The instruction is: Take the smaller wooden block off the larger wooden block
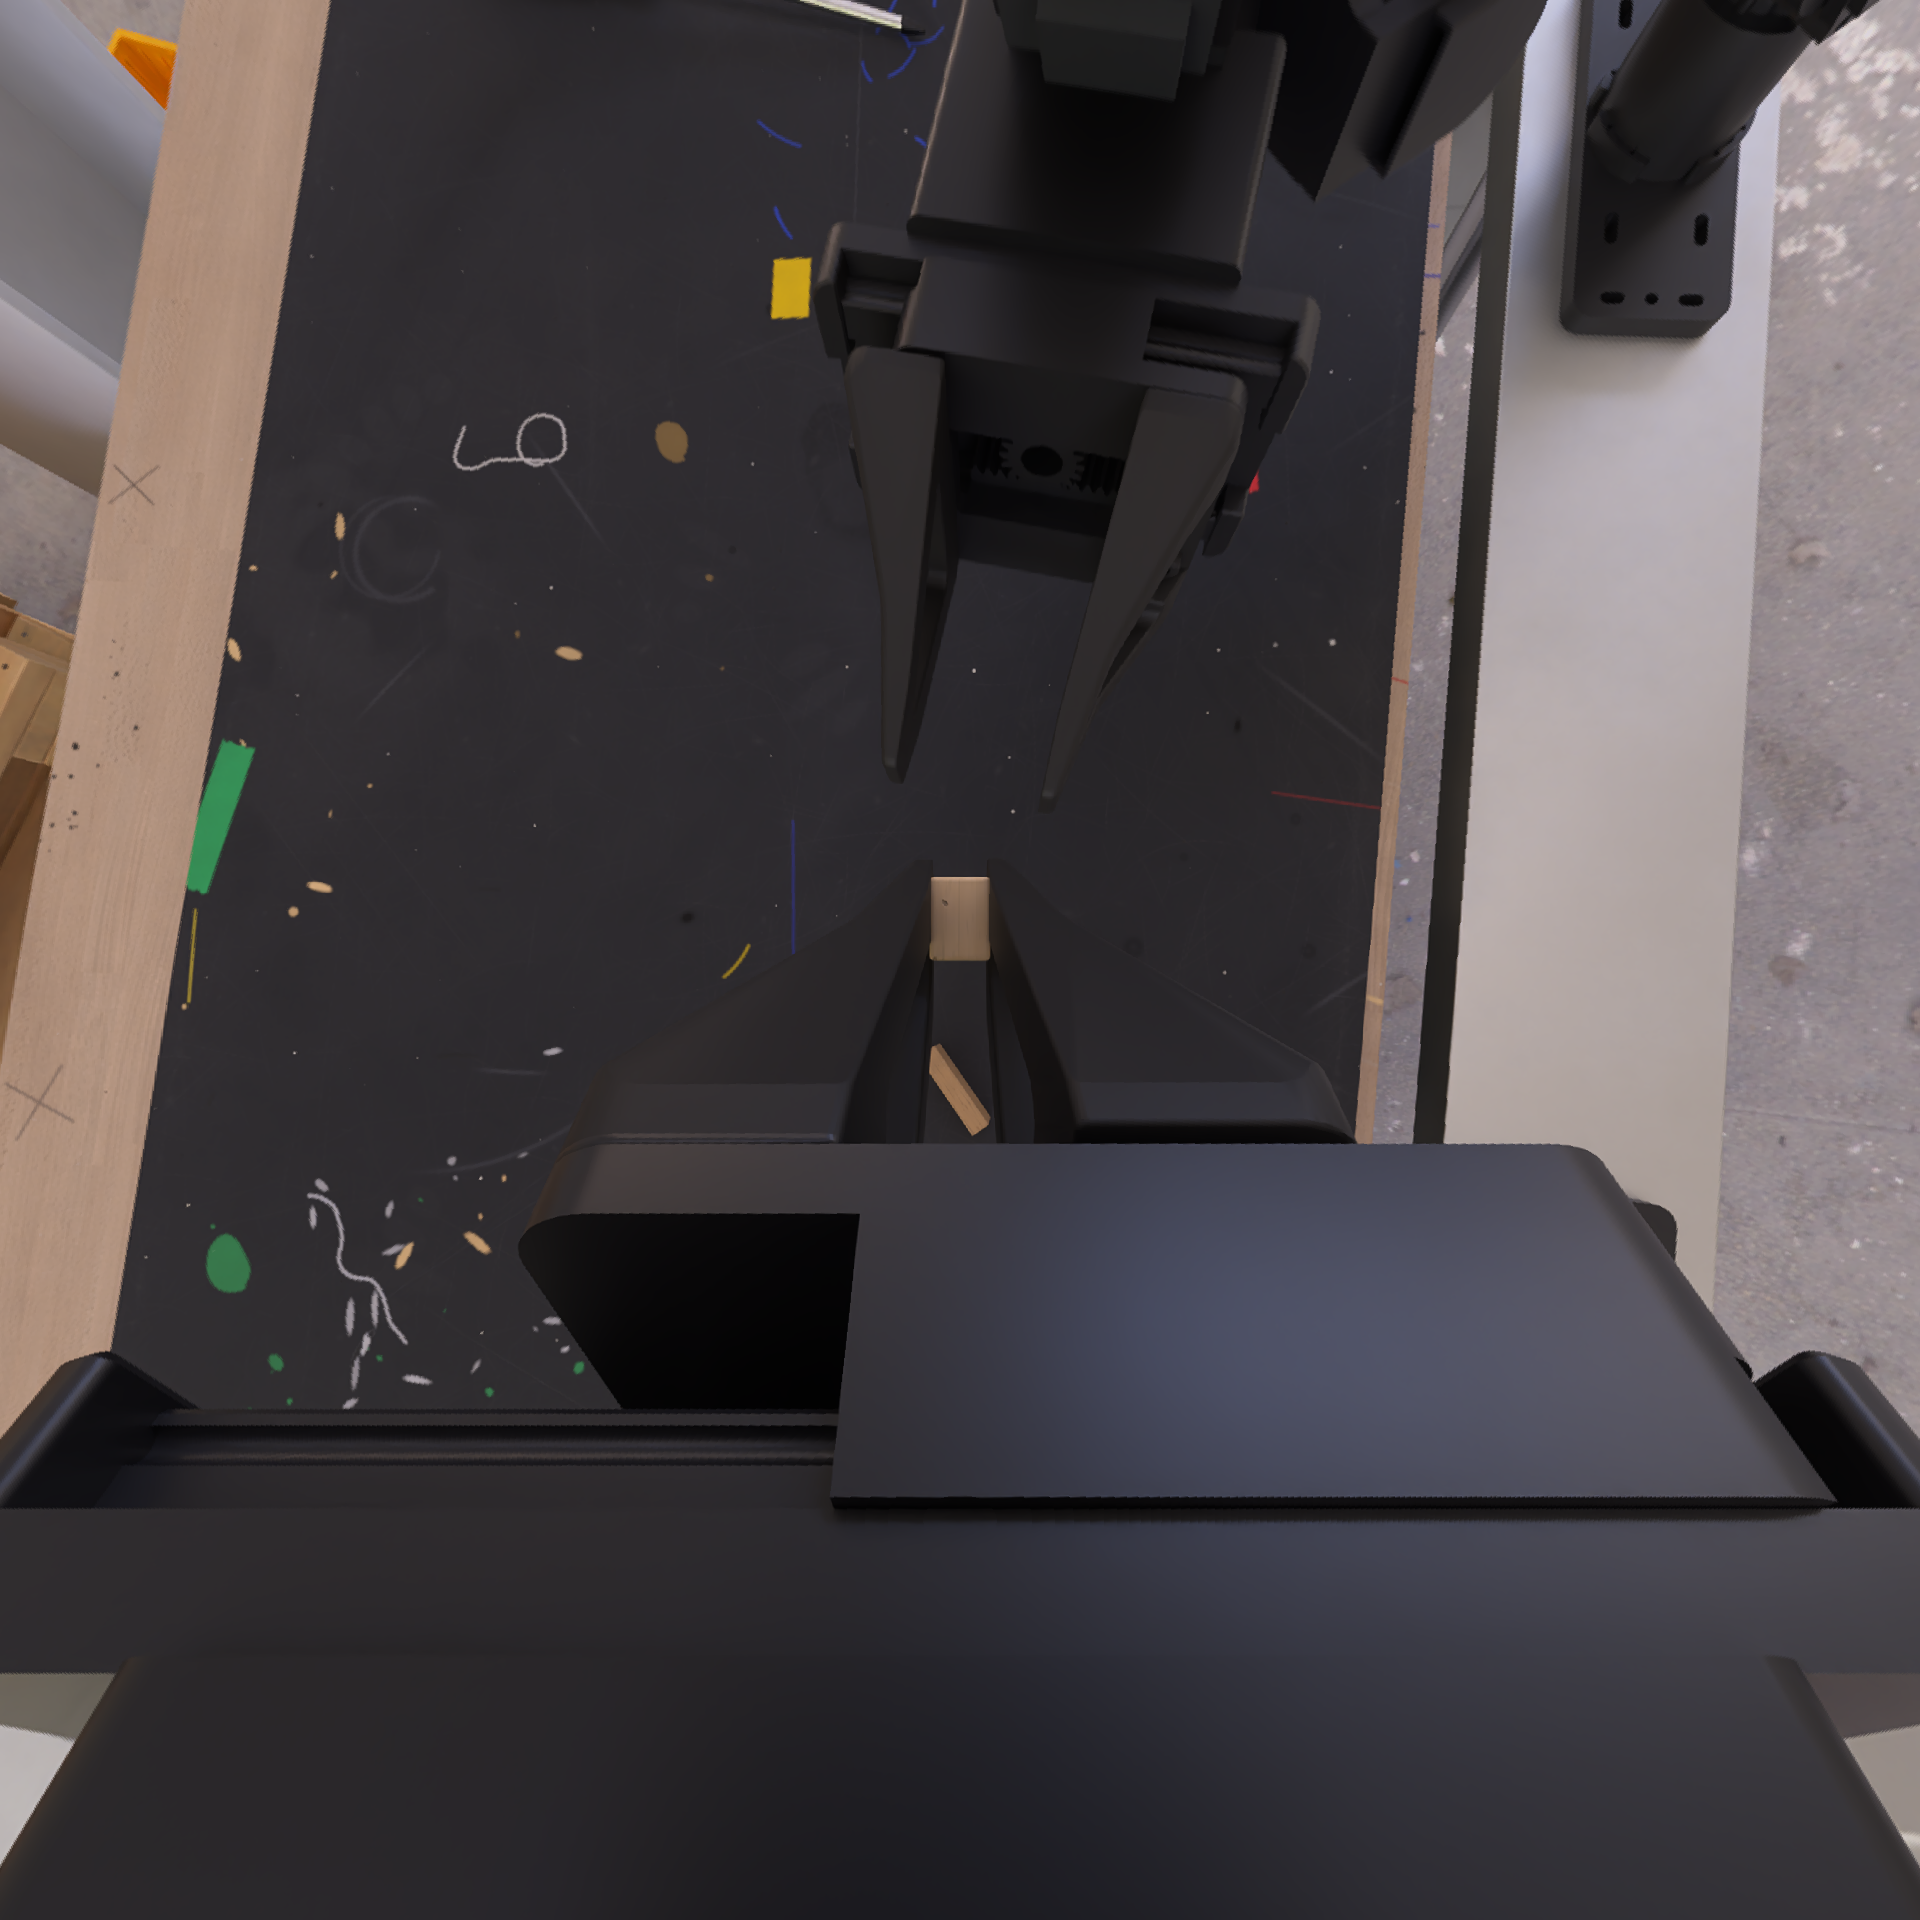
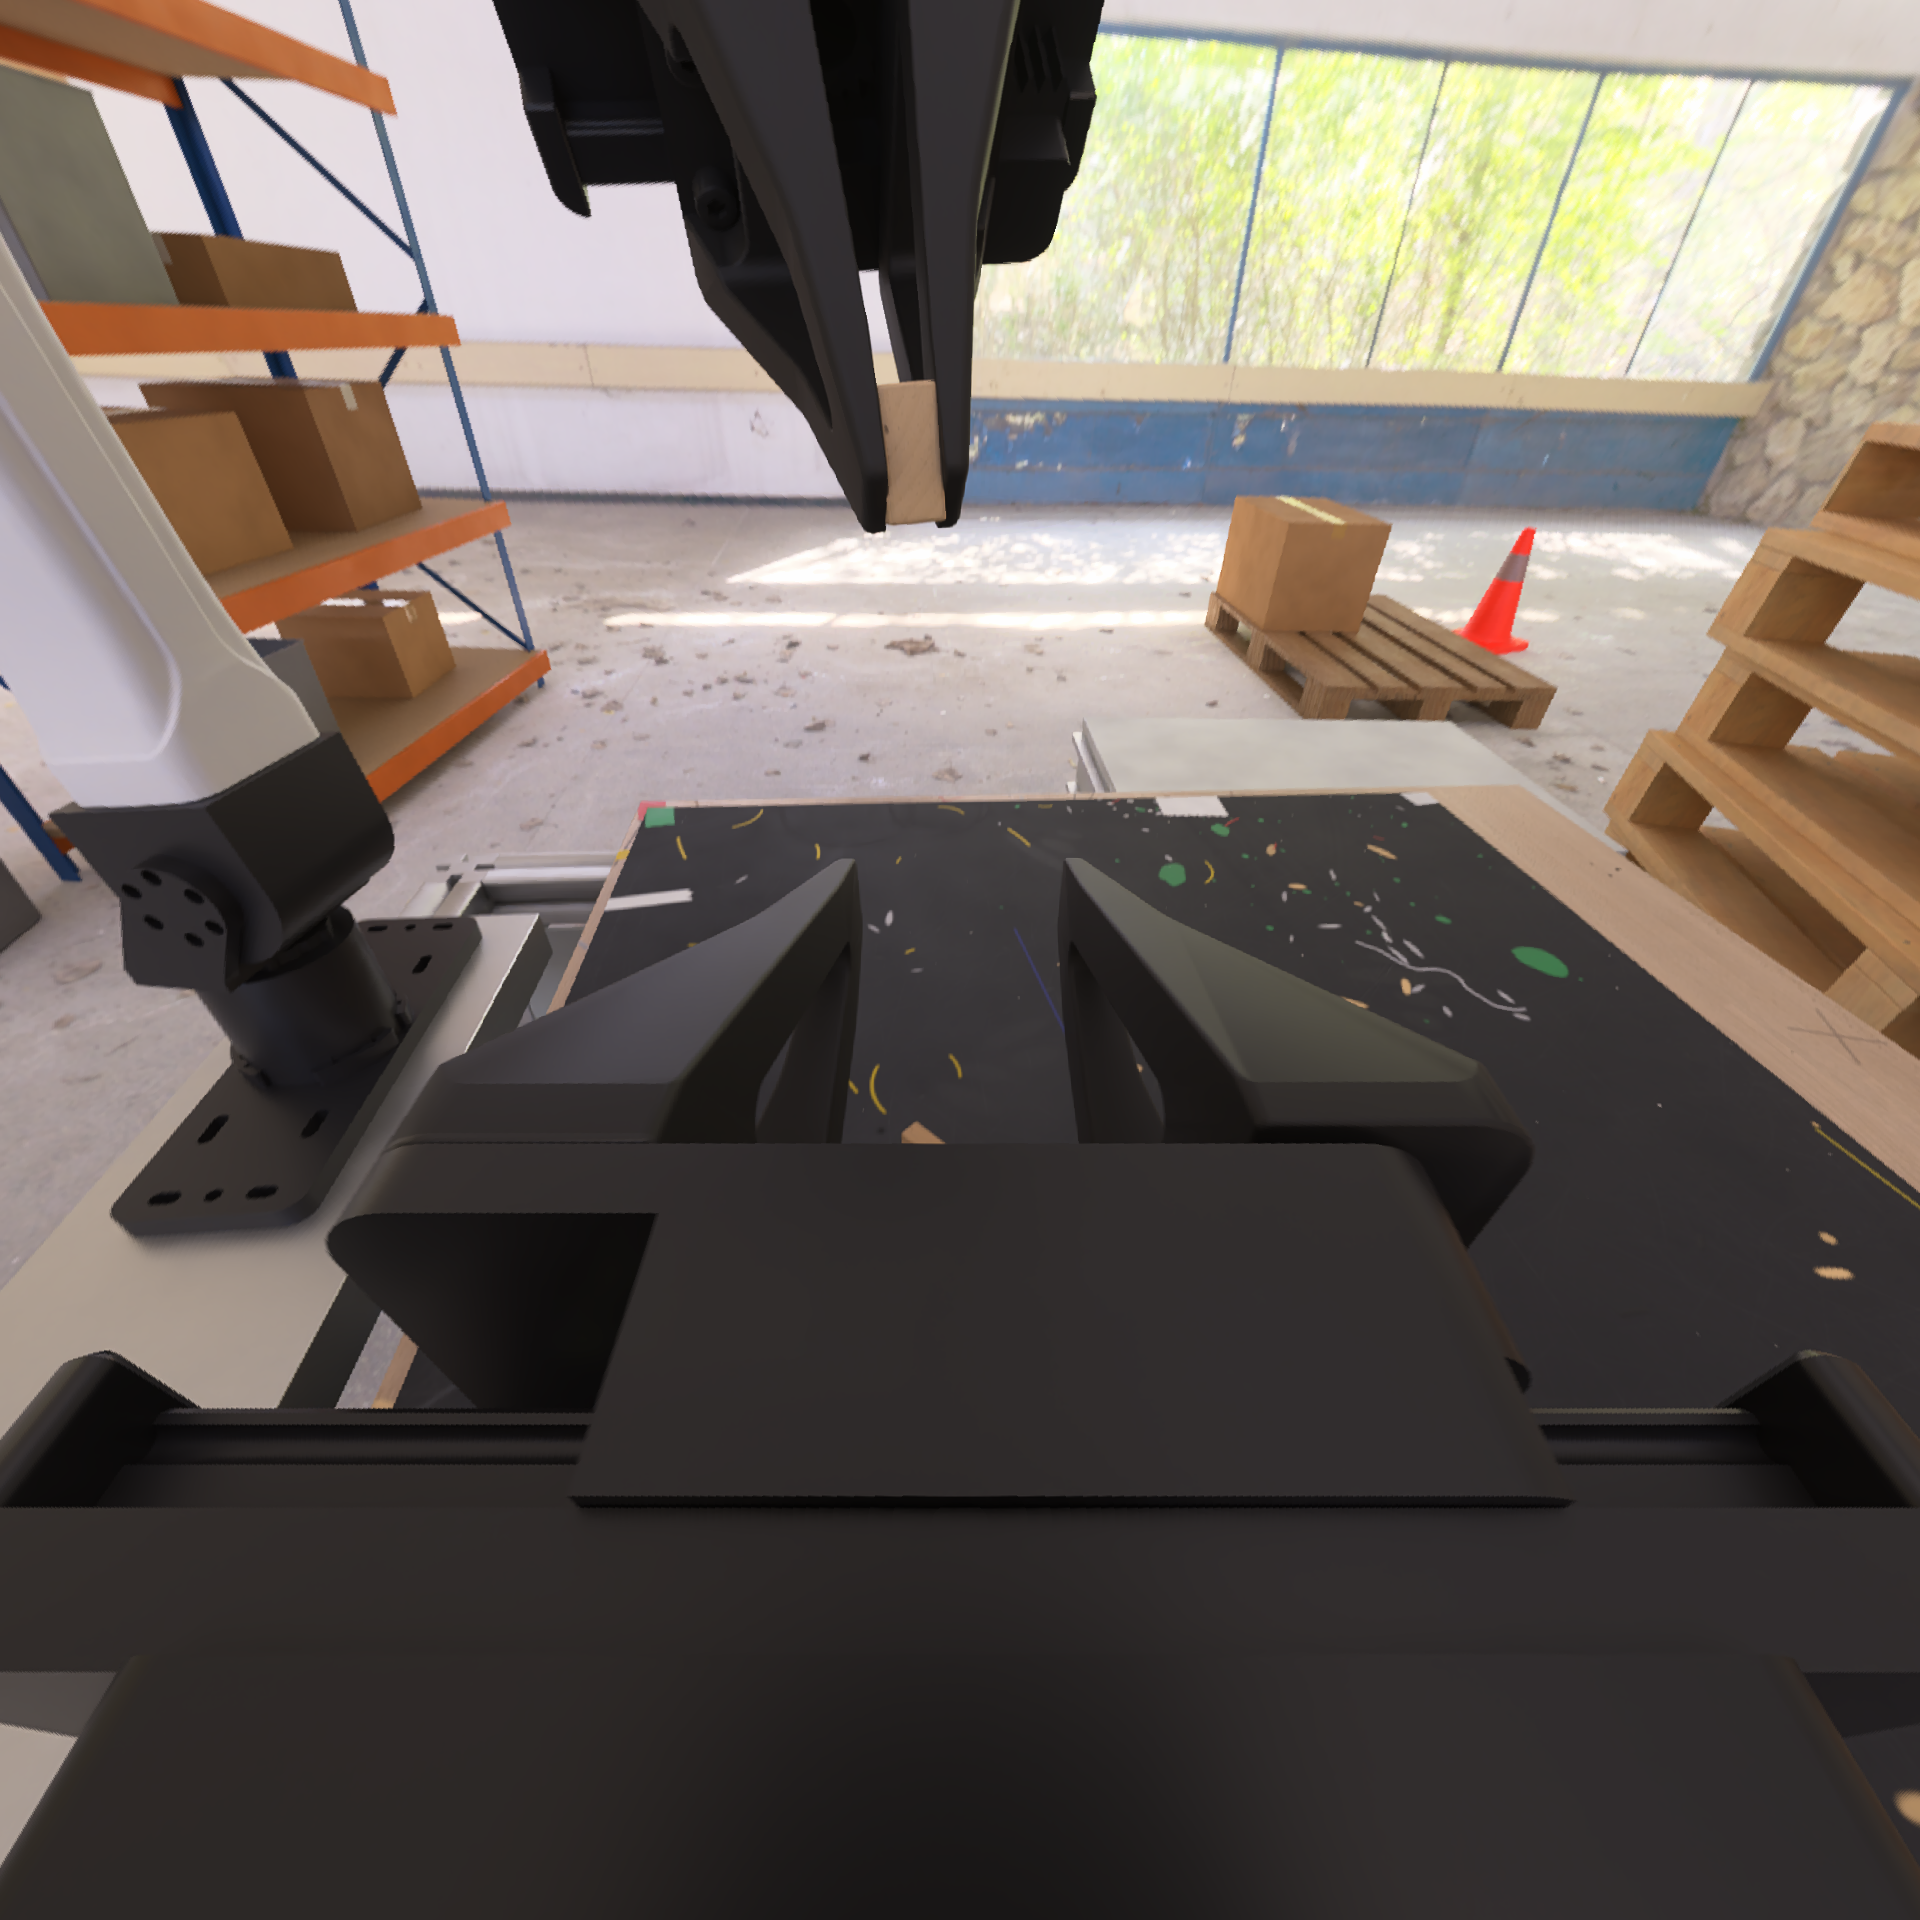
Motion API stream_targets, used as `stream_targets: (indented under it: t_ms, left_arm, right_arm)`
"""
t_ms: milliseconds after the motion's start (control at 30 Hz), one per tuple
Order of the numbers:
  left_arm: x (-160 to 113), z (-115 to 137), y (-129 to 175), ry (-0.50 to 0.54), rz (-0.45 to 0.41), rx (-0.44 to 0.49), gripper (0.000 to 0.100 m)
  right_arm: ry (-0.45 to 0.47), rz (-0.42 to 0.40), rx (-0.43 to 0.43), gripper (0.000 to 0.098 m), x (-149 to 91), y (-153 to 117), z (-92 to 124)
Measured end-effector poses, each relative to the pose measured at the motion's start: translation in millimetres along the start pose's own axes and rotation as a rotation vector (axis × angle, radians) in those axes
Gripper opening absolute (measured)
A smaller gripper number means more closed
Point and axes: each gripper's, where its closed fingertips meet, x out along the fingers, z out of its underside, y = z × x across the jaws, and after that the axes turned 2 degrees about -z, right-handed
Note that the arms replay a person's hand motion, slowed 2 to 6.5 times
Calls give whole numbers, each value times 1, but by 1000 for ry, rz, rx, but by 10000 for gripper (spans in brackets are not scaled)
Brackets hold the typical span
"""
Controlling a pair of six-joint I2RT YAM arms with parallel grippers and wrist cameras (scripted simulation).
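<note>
My left gripper (image 1: 959,868) is shut on a small light wooden block (image 1: 959,917) and holds it up off the dark mat. In the right wrist view the same gripper (image 2: 912,523) hangs at the top centre, well above the table, with the block (image 2: 914,452) between its fingers. A second wooden piece (image 1: 958,1089) lies below, seen through the gap between my left fingers and mostly hidden; a corner of it (image 2: 920,1132) shows in the right wrist view. My right gripper (image 2: 961,883) is open and empty, low over the mat; it also shows in the left wrist view (image 1: 971,790), facing mine.
The dark mat (image 1: 571,727) carries paint flecks, a yellow patch (image 1: 790,288) and a green strip (image 1: 218,818). A pale wooden border (image 1: 135,727) runs along its left side. The right arm's base plate (image 1: 1652,208) sits on the grey bench. Shelves, pallets and a cone (image 2: 1501,597) stand far off.
</note>
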Motion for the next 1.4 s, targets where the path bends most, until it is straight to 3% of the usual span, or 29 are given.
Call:
stream_targets:
  t_ms: [300,500,1033,1267,1400]
  left_arm:
    - [-1,-4,-2,9,-4,-2,83]
    - [-1,-5,-2,16,-3,-8,83]
    - [4,-3,-3,28,-3,-29,84]
    - [4,-4,-2,25,4,-36,84]
    - [5,-3,-2,16,12,-39,83]
  right_arm:
    - [87,0,12,180,8,0,-12]
    - [107,-9,10,155,8,-1,-18]
    - [172,22,16,196,10,3,-29]
    - [174,75,-34,242,10,6,-27]
    - [155,107,-93,327,8,8,-27]
